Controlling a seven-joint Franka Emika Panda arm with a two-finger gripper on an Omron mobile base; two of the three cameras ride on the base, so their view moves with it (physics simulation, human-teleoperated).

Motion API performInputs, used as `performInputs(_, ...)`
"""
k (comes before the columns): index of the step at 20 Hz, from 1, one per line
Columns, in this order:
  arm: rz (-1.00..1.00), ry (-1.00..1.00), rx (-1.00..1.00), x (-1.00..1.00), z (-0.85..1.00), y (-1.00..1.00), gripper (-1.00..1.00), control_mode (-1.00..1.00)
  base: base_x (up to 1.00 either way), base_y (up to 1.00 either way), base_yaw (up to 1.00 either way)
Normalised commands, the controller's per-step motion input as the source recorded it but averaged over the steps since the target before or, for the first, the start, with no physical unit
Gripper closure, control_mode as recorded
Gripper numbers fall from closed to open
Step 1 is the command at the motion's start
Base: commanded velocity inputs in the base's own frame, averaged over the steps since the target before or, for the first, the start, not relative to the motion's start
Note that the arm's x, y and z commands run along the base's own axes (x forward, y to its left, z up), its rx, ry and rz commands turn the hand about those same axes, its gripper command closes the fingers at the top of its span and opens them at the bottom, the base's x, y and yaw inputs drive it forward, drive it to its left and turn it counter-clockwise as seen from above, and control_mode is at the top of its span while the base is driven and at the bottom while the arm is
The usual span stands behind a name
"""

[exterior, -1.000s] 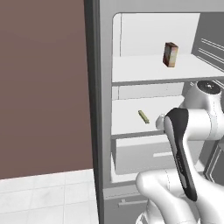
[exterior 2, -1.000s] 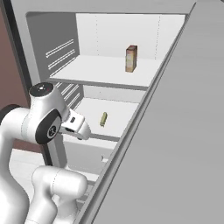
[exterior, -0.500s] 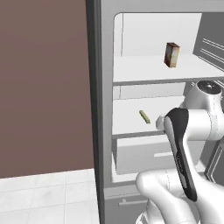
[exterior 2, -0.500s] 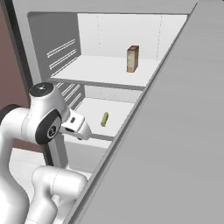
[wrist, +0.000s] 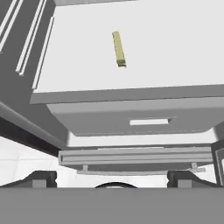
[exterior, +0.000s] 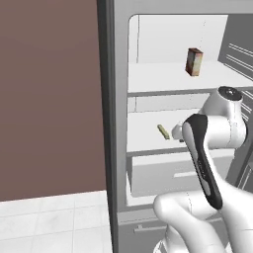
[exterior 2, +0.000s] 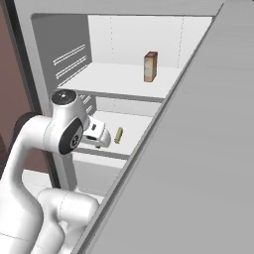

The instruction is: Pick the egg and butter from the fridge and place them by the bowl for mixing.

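Open fridge (exterior: 118, 148) beside a brown wall (exterior: 49, 94)
Butter (wrist: 118, 48) lies on the white middle shelf (wrist: 175, 52); carton (exterior 2: 150, 66) above; end effector (exterior 2: 97, 135) apparently spread.

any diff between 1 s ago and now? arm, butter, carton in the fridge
Only the arm moved slightly. The gripper is a little closer to the butter at the front of the middle shelf, open, holding nothing. The butter lies untouched on that shelf, and the carton stands upright on the shelf above in the fridge. The base views are framed as before.
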Motion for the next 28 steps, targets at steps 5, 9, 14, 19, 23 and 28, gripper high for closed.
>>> performInputs(5, 0.0, 0.0, 0.0, 0.75, -0.05, 0.0, -1.0, -1.0, 0.0, 0.0, 0.0)
performInputs(9, 0.0, 0.0, 0.0, 0.72, -0.11, 0.0, -1.0, -1.0, 0.0, 0.0, 0.0)
performInputs(14, 0.0, 0.0, 0.0, 0.49, -0.47, 0.0, -1.0, -1.0, 0.0, 0.0, 0.0)
performInputs(19, 0.0, 0.0, -0.01, 0.48, -0.51, -0.05, -1.0, -1.0, 0.0, 0.0, 0.0)
performInputs(23, 0.0, 0.0, 0.0, 0.6, -0.28, -0.1, -1.0, -1.0, 0.0, 0.0, 0.0)
performInputs(28, 0.0, 0.0, 0.0, 0.51, -0.17, -0.22, -1.0, -1.0, 0.0, 0.0, 0.0)
